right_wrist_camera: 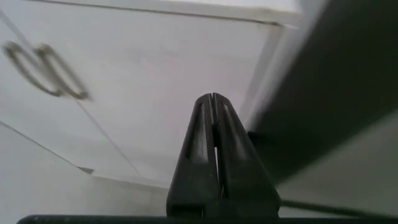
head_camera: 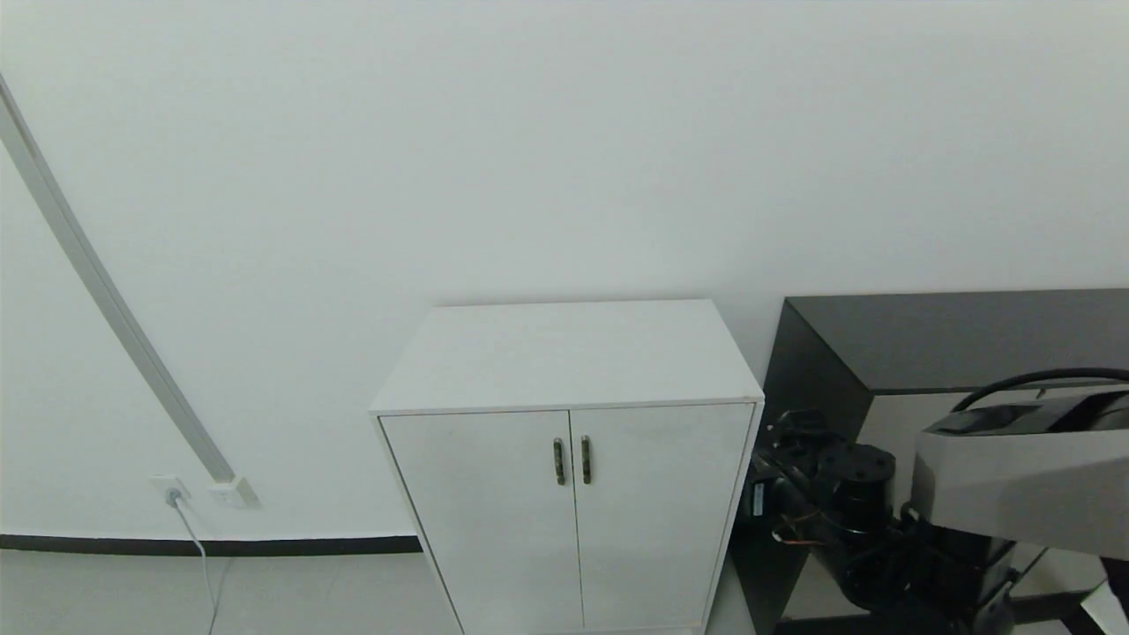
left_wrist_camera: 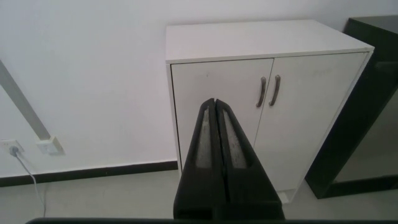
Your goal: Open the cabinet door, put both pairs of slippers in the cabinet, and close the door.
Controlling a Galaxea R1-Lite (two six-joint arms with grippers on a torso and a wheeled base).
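Note:
A white two-door cabinet (head_camera: 564, 494) stands against the wall with both doors closed. Two dark vertical handles (head_camera: 571, 460) sit side by side at the middle seam. In the left wrist view the cabinet (left_wrist_camera: 217, 93) and its handles (left_wrist_camera: 268, 91) lie ahead of my left gripper (left_wrist_camera: 215, 102), whose fingers are pressed together with nothing between them. My right gripper (right_wrist_camera: 212, 98) is shut too and empty; it hangs close before the right door (right_wrist_camera: 161, 81), with the handles (right_wrist_camera: 43, 68) off to one side. My right arm (head_camera: 882, 520) is low beside the cabinet's right side.
A dark table (head_camera: 953, 339) stands directly right of the cabinet, its side panel (right_wrist_camera: 336, 81) close to my right gripper. A wall socket with a plugged cable (head_camera: 172, 492) and a slanted cable duct (head_camera: 106, 291) are on the wall to the left. Pale floor lies before the cabinet.

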